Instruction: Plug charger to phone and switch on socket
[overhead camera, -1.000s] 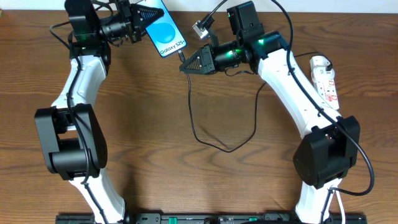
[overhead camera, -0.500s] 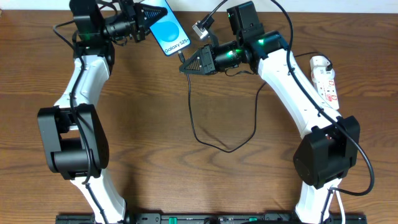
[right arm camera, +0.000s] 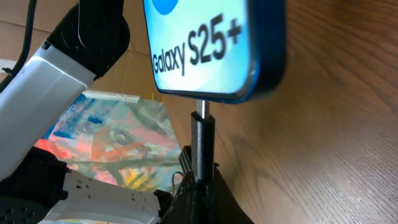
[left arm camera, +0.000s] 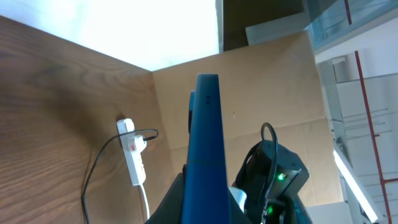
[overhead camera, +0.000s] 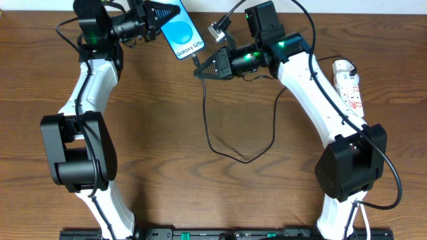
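The phone (overhead camera: 181,30) is up at the far edge of the table (overhead camera: 160,133), and its top corner is cut off by the edge of the overhead view. The left gripper (overhead camera: 163,13) is closed on the phone's side and holds it. From the left wrist the phone (left arm camera: 204,143) shows only as a thin blue strip, seen edge-on, so its screen is hidden there. The screen is light blue with a darker circle and black words. The right gripper (overhead camera: 200,70) pinches the charger (overhead camera: 208,127) just behind its plug (right arm camera: 201,134). The small shiny tip meets the phone's bottom edge (right arm camera: 211,43), but it is hard to tell how far in it goes. The black cable hangs down in a loose loop on the big bare wood between the two arms, where there is lots of room. The socket (overhead camera: 348,85) is white with red marks. It lies well apart from the phone, near the right edge, just beside the right arm (overhead camera: 313,93).
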Controlling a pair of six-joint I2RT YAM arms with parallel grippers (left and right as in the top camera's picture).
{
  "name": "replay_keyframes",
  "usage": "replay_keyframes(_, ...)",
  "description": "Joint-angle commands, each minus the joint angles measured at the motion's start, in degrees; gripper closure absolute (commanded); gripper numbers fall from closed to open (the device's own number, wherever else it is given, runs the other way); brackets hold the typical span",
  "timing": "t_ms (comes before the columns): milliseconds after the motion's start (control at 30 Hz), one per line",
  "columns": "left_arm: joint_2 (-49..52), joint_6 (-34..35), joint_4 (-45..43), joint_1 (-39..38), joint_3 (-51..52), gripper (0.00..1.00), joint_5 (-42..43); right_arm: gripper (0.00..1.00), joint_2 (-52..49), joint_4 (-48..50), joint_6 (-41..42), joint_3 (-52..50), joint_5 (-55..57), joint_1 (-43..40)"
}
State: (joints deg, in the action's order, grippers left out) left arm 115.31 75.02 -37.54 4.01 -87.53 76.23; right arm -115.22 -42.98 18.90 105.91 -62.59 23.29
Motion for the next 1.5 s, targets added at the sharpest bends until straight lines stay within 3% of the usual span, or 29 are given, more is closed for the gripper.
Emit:
replay_keyframes(0, -1.1, 0.3, -0.7, -0.1, -0.9, 0.93, 2.5, 0.99, 0.9, 1.0, 0.1, -0.1, -2.5, -0.7)
replay_keyframes(300, -1.1, 2.1, -0.7, -0.1, -0.9, 0.93, 2.7, 0.99, 0.9, 2.8, -1.6, -0.1, -5.7, -0.7)
replay_keyframes(600, -1.1, 2.3, -0.7, -0.1, -0.9, 0.93, 2.9, 0.99, 0.9, -4.2, -7.6, -0.1, -2.9, -0.7)
replay_keyframes(1467, -1.1, 2.2, -0.7, -0.4, -0.9, 0.93, 3.6, 0.99, 0.9, -2.7, -10.8, -0.1, -4.0, -0.3)
